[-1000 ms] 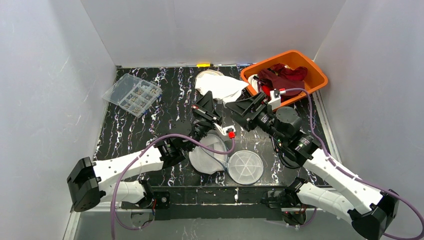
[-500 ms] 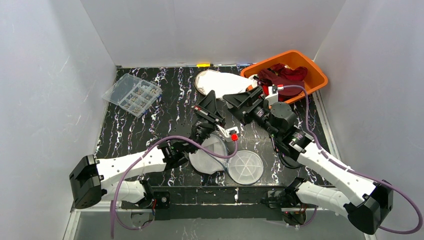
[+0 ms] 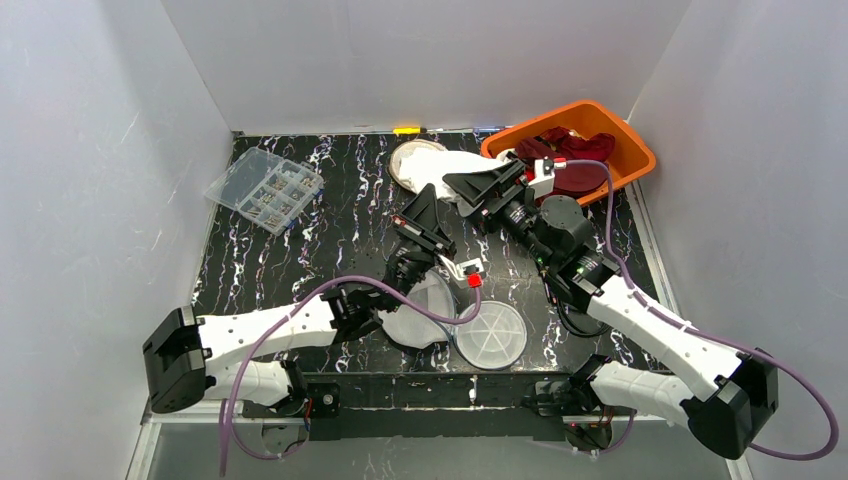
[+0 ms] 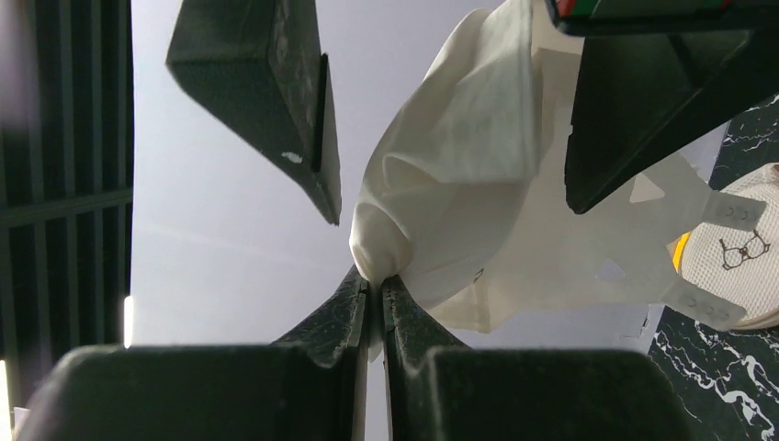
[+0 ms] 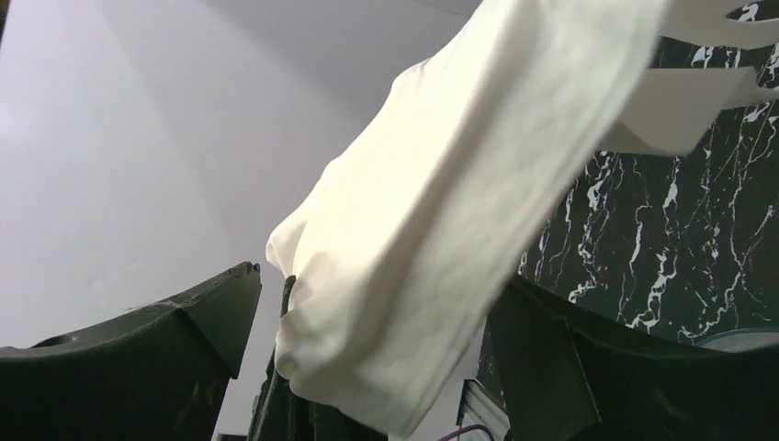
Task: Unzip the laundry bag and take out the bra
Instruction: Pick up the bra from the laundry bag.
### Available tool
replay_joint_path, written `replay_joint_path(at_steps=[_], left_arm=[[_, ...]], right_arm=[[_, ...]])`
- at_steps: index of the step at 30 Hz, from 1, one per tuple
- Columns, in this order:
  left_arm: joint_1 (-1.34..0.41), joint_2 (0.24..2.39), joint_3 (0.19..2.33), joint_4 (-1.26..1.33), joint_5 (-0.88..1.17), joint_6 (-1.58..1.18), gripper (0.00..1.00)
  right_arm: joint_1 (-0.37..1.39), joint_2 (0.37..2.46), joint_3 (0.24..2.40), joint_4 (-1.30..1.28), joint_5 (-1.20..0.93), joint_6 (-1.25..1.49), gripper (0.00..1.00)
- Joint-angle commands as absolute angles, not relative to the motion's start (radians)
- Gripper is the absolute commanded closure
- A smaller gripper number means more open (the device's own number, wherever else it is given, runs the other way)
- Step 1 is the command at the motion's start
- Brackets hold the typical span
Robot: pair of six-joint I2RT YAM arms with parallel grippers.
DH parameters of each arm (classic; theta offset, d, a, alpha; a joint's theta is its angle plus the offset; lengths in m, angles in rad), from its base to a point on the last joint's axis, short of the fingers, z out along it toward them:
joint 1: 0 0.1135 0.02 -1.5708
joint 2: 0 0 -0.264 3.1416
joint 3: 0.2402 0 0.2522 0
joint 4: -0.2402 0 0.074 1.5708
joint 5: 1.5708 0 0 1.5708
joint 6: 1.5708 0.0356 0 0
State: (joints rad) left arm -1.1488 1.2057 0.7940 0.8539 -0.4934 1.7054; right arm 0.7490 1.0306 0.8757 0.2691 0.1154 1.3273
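The white bra (image 4: pixel 459 165) hangs in the air, and my left gripper (image 4: pixel 372 280) is shut on a pinched fold at its upper end. My right gripper (image 5: pixel 377 331) stands open around the same fabric, with the bra (image 5: pixel 459 184) draped between its fingers and not clamped. In the top view both grippers meet over the table's back middle: left gripper (image 3: pixel 428 195), right gripper (image 3: pixel 458 190), bra (image 3: pixel 450 165). The white mesh laundry bag (image 3: pixel 410 322) lies open near the front edge under my left arm, beside a round mesh disc (image 3: pixel 490 335).
An orange bin (image 3: pixel 630 150) with dark red garments stands at the back right. A clear compartment box (image 3: pixel 263 190) sits at the back left. Another round white mesh piece (image 3: pixel 405 158) lies at the back, partly under the bra. White walls close in three sides.
My right gripper has moved back and to the left, so its open fingers now straddle the bra. My left gripper, still shut on the bra, has shifted slightly right.
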Motion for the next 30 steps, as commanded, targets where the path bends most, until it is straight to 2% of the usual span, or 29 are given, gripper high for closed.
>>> replay_joint_path(at_steps=[1,12,17,22,29,30], left_arm=[[-1.157,1.218,0.837,0.928,-0.521,1.714,1.00],[-1.158,1.231,0.842,0.982,-0.514,1.721,1.00],[-1.160,1.221,0.833,0.991,-0.514,1.721,1.00],[-1.160,1.215,0.818,1.004,-0.512,1.718,1.00],[-1.164,1.215,0.802,1.019,-0.515,1.718,1.00],[-1.165,1.213,0.800,1.019,-0.516,1.718,0.93]], right_arm=[[0.744,1.024,0.929,0.349,0.039,1.255,0.01],[0.724,0.997,0.879,0.315,0.087,1.326,0.01],[0.712,1.050,0.867,0.389,0.070,1.399,0.08],[0.711,1.070,0.873,0.423,0.117,1.423,0.24],[0.711,1.091,0.880,0.463,0.144,1.418,0.70],[0.710,1.088,0.880,0.463,0.142,1.409,0.76]])
